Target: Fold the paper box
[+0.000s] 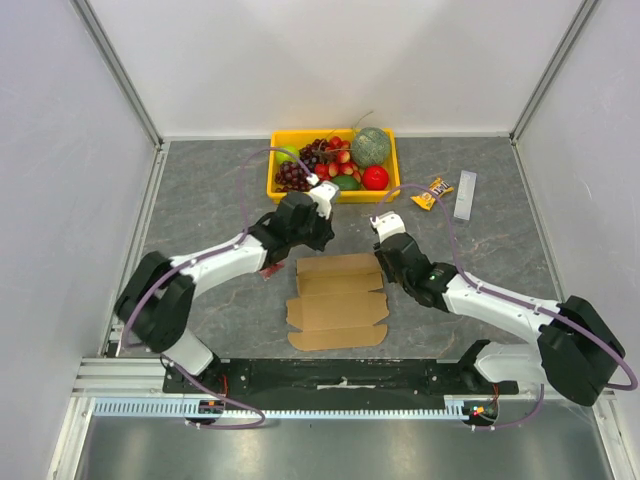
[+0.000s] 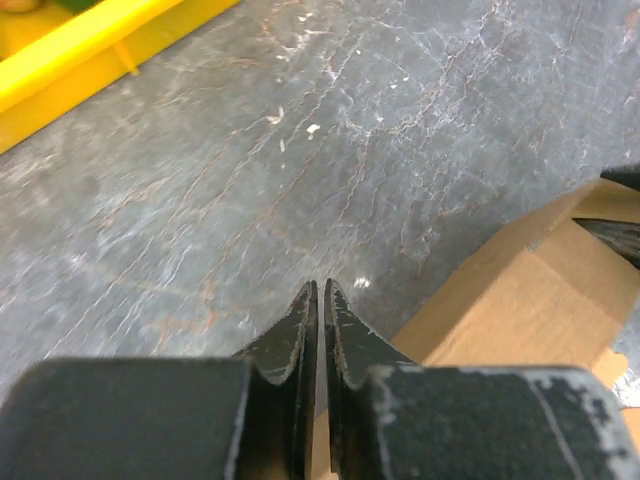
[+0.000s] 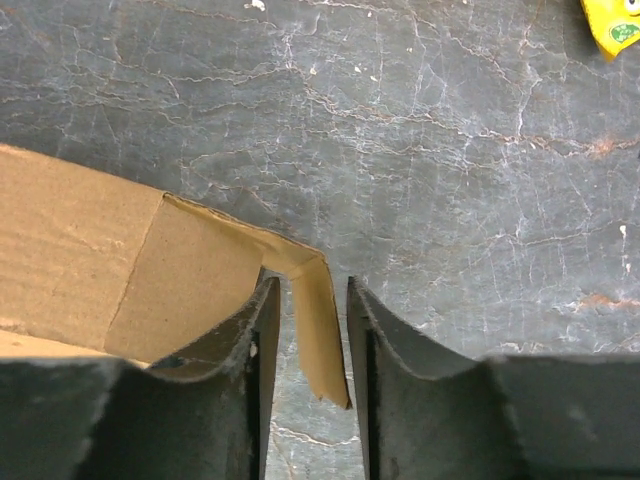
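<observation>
- The paper box (image 1: 337,300) lay nearly flat on the bench (image 1: 210,190), midway between the two arms and nearer to them than the yellow tray (image 1: 272,172). Most panels had not yet been raised, so the folding looked barely begun.
- The right gripper (image 3: 307,285) sat at the box's far right corner. Its jaws were slightly spread around a small side flap (image 3: 320,340) that stood up from the sheet. A sliver of bench showed between the flap and one finger, so it seemed to straddle the flap rather than clamp it, probably so it could bend the flap along its crease.
- The left gripper (image 2: 320,290) was pressed together and held nothing. Its tips pointed at bare bench just beside the box's far left edge. It was moving above the bench, not holding the sheet down, while the other arm worked the flap.
</observation>
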`<action>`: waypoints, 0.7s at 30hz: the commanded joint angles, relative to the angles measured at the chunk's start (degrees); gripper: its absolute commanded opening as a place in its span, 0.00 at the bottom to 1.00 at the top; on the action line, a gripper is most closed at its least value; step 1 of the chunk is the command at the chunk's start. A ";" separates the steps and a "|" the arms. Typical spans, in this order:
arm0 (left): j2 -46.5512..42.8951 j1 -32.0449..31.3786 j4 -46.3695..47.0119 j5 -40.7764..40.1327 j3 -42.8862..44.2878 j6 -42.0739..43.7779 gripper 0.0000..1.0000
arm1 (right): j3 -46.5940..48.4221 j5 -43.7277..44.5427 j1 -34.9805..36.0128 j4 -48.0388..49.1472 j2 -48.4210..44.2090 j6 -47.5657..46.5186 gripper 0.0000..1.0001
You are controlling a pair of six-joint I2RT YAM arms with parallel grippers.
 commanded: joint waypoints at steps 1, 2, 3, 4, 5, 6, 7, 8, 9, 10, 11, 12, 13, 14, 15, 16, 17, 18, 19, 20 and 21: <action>-11.27 0.22 4.19 -7.31 -5.82 -3.16 0.14 | 2.35 -2.52 -0.94 1.27 -1.65 -0.23 0.45; -13.55 0.31 4.89 -9.05 -7.40 -3.51 0.15 | 2.44 -2.43 -1.12 0.92 -2.09 0.04 0.47; -15.58 0.22 5.51 -9.07 -8.72 -3.61 0.16 | 2.53 -2.34 -1.21 0.48 -2.71 0.39 0.50; -17.08 0.31 6.04 -8.81 -10.04 -3.78 0.16 | 2.62 -2.17 -1.29 0.13 -3.32 0.74 0.51; -18.48 0.22 6.56 -8.28 -11.62 -3.87 0.16 | 2.71 -1.56 -1.38 -0.31 -4.02 1.27 0.52; -19.54 0.14 7.26 -7.84 -12.51 -4.13 0.17 | 2.88 -1.12 -1.47 -0.66 -4.90 1.88 0.52; -20.60 0.22 7.71 -5.66 -13.47 -4.22 0.16 | 2.97 -0.76 -1.47 -1.01 -5.69 2.50 0.52; -21.48 0.14 8.32 -4.68 -14.44 -4.66 0.15 | 3.06 -0.59 -1.47 -1.36 -6.66 3.11 0.52; -22.01 0.14 9.02 -3.89 -15.23 -5.01 0.13 | 3.32 -0.50 -1.47 -1.72 -7.62 3.81 0.51; -22.97 0.05 9.46 -3.53 -16.29 -5.36 0.11 | 3.67 -0.24 -1.56 -2.07 -8.33 4.69 0.50; -23.59 0.05 10.25 -3.62 -17.25 -5.71 0.10 | 4.28 -0.23 -1.47 -2.42 -8.95 5.31 0.49; -24.64 0.05 11.30 -3.79 -18.74 -6.24 0.10 | 4.81 -0.58 -1.47 -2.77 -9.47 6.10 0.48; -25.35 0.05 12.62 -3.79 -19.80 -6.68 0.08 | 5.34 -1.19 -1.47 -2.86 -9.83 6.54 0.46; -25.53 0.05 13.94 -3.01 -20.86 -7.03 0.05 | 6.04 -1.98 -1.56 -3.04 -10.09 7.33 0.44; -25.62 -0.04 14.65 -2.31 -21.74 -7.30 0.03 | 6.66 -2.60 -1.47 -3.12 -10.09 7.77 0.40; -25.70 -0.13 15.26 -1.95 -22.18 -7.38 0.02 | 7.27 -3.56 -1.56 -3.30 -10.01 8.47 0.36; -25.44 -0.30 15.70 -1.86 -22.62 -7.39 0.02 | 7.89 -4.79 -1.47 -3.30 -9.66 8.91 0.33; -25.18 -0.39 15.88 -1.77 -22.97 -7.12 0.02 | 8.41 -5.85 -1.47 -3.56 -8.87 9.53 0.29; -24.83 -0.31 15.97 -1.86 -23.06 -6.86 0.02 | 9.12 -6.55 -1.47 -4.00 -7.99 10.23 0.25; -24.48 -0.39 16.06 -2.03 -23.15 -6.68 0.02 | 9.73 -6.73 -1.47 -4.79 -7.03 11.02 0.22; -24.13 -0.48 16.15 -1.95 -23.07 -6.42 0.02 | 10.35 -6.91 -1.47 -5.49 -5.80 11.38 0.18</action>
